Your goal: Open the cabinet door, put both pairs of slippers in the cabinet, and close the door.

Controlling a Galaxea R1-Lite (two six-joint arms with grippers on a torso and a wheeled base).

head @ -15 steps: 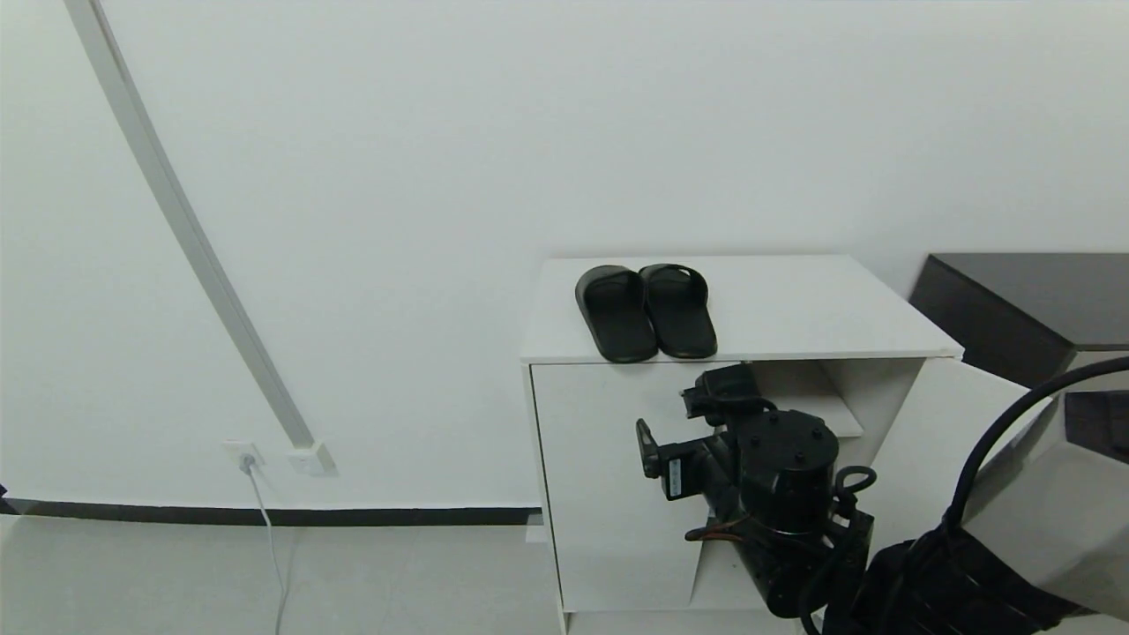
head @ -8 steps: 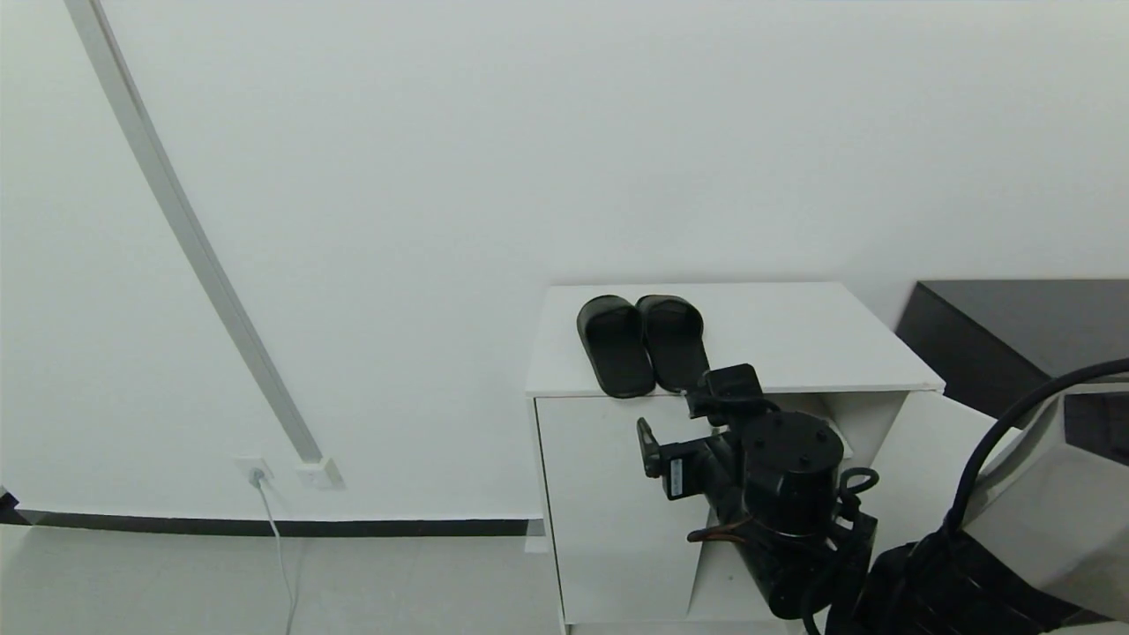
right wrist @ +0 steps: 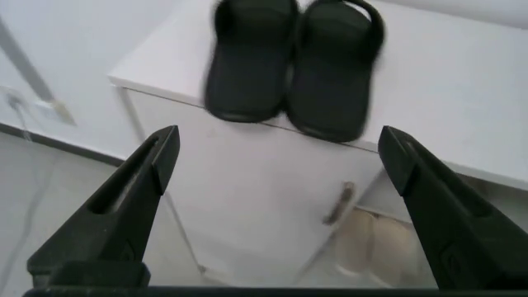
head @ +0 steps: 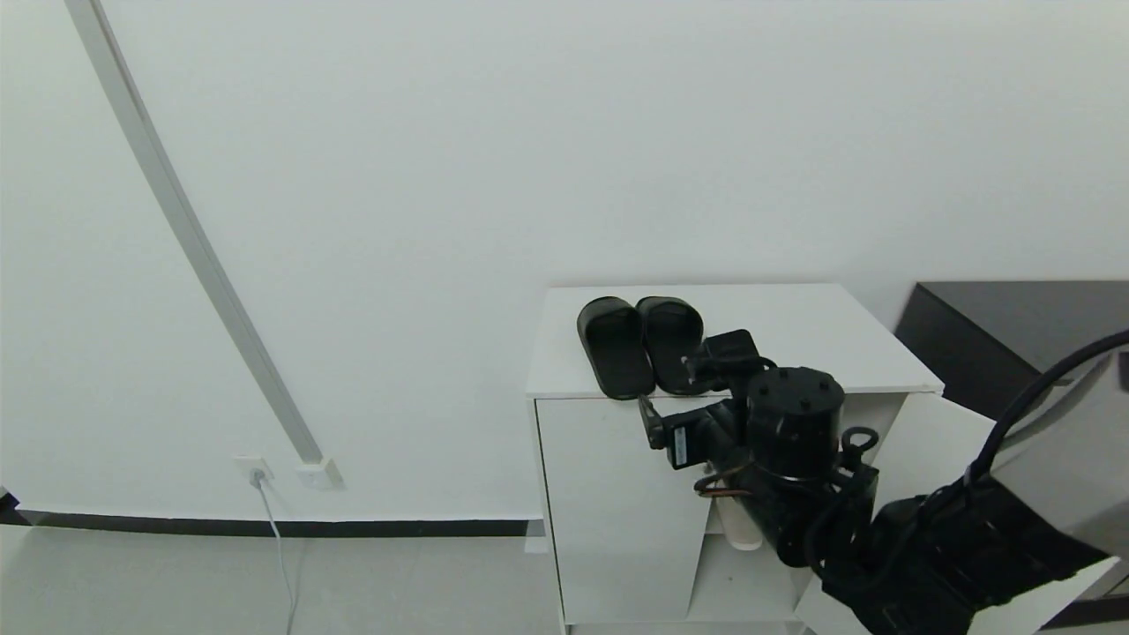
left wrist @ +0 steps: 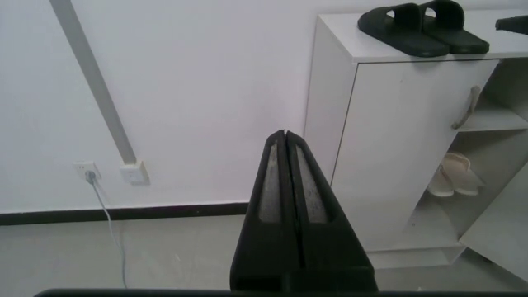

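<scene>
A pair of black slippers (head: 642, 344) lies side by side on top of the white cabinet (head: 794, 326), near its front edge. My right gripper (right wrist: 276, 148) hovers open just in front of and above that edge, its fingers (right wrist: 157, 157) spread wider than the black slippers (right wrist: 293, 70). The cabinet's left door (head: 609, 503) is shut; its right door (head: 926, 450) stands swung open. On a lower shelf inside lies a pair of pale slippers (left wrist: 460, 173), also seen past the door handle (right wrist: 334, 205). My left gripper (left wrist: 285, 139) is shut on nothing, low and well left of the cabinet.
A dark table (head: 1014, 326) stands right of the cabinet, close to the open door. On the wall to the left are a slanted cable duct (head: 176, 220) and a socket with a hanging cable (head: 256, 472). Bare floor lies left of the cabinet.
The head camera tilted up early on, so the cabinet sits lower in the picture. Since then my right arm has risen, bringing its gripper up to the cabinet top beside the black slippers.
</scene>
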